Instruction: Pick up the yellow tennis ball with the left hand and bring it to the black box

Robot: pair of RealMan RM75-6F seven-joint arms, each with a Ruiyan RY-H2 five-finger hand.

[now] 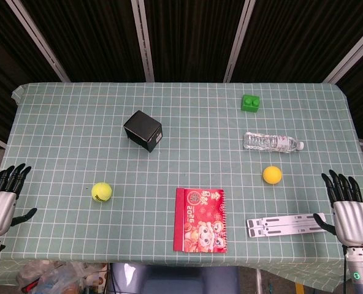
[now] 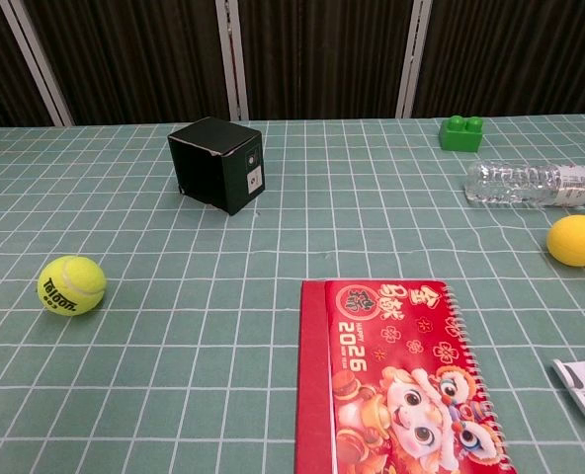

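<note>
The yellow tennis ball (image 1: 101,192) (image 2: 71,285) lies on the green checked tablecloth, left of the middle. The black box (image 1: 143,130) (image 2: 217,163) stands farther back and to the right of it, tilted at an angle. My left hand (image 1: 2,199) hovers at the table's left edge, well to the left of the ball, fingers spread and holding nothing. At the right edge my right hand (image 1: 347,208) is likewise spread and empty. Neither hand appears in the chest view.
A red 2026 calendar (image 1: 200,218) (image 2: 401,380) lies front centre. A white folding stand (image 1: 286,224), an orange ball (image 1: 272,175) (image 2: 577,240), a water bottle (image 1: 272,142) (image 2: 535,184) and a green brick (image 1: 250,103) (image 2: 461,133) occupy the right side.
</note>
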